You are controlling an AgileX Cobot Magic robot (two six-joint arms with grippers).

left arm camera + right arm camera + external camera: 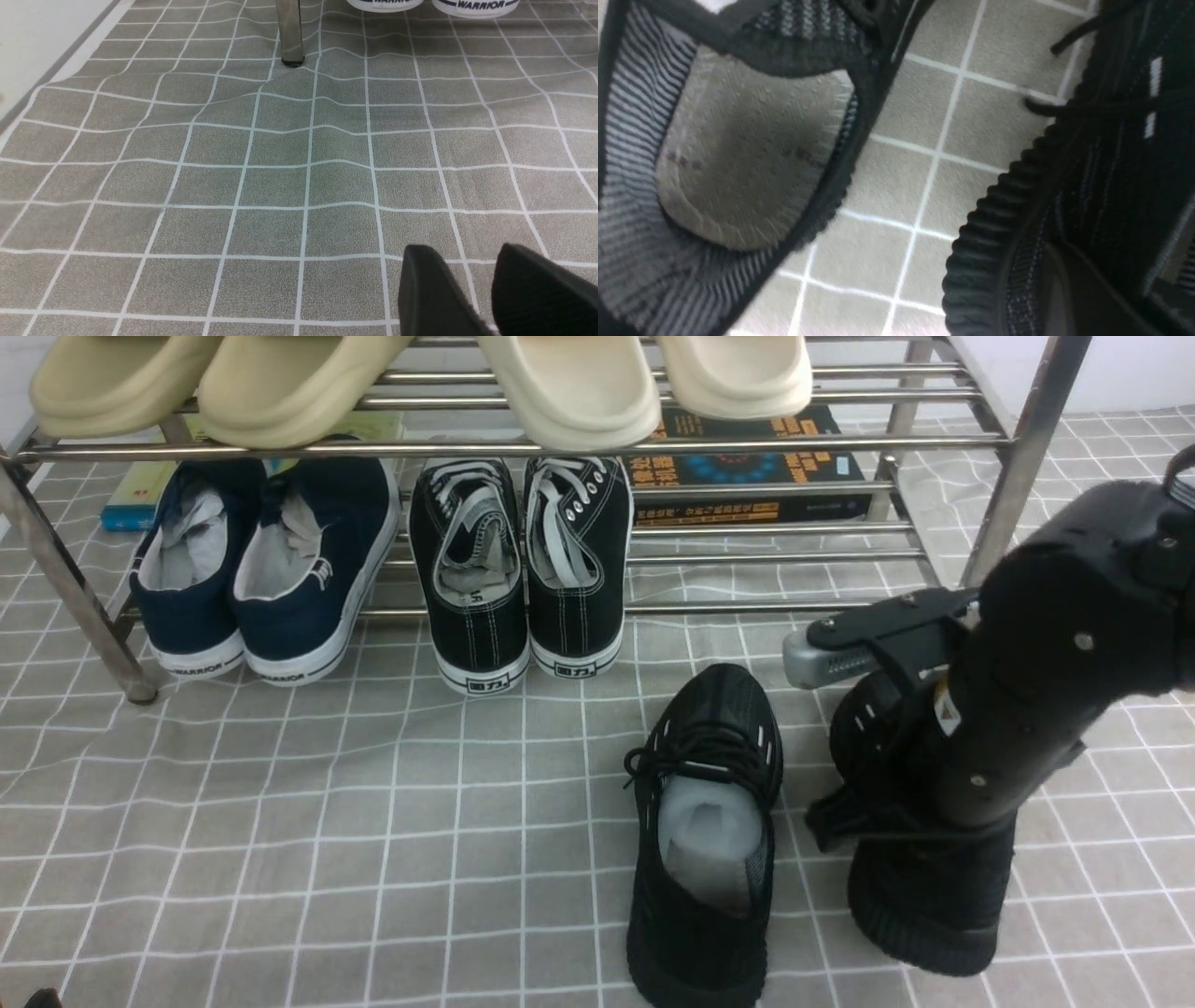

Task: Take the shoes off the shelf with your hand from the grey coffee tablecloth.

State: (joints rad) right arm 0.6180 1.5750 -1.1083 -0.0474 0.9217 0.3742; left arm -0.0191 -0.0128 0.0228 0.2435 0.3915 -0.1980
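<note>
Both black knit shoes stand on the grey grid tablecloth (280, 821) in front of the steel shelf (653, 446). The left shoe (705, 831) shows white stuffing and lies free. The right shoe (924, 896) sits under my right arm (1027, 691), which hides most of it. In the right wrist view my right gripper (1115, 280) straddles this shoe's (1106, 154) side wall and looks shut on it, with the other shoe (738, 154) close beside. My left gripper (467, 252) is open and empty over bare cloth (280, 186).
The lower tier holds navy white-soled shoes (261, 569), black canvas shoes (518, 569) and books (747, 467). Beige slippers (280, 383) sit on the upper tier. A shelf leg (289, 32) stands ahead of my left gripper. The cloth's edge and white floor (37, 37) lie beyond.
</note>
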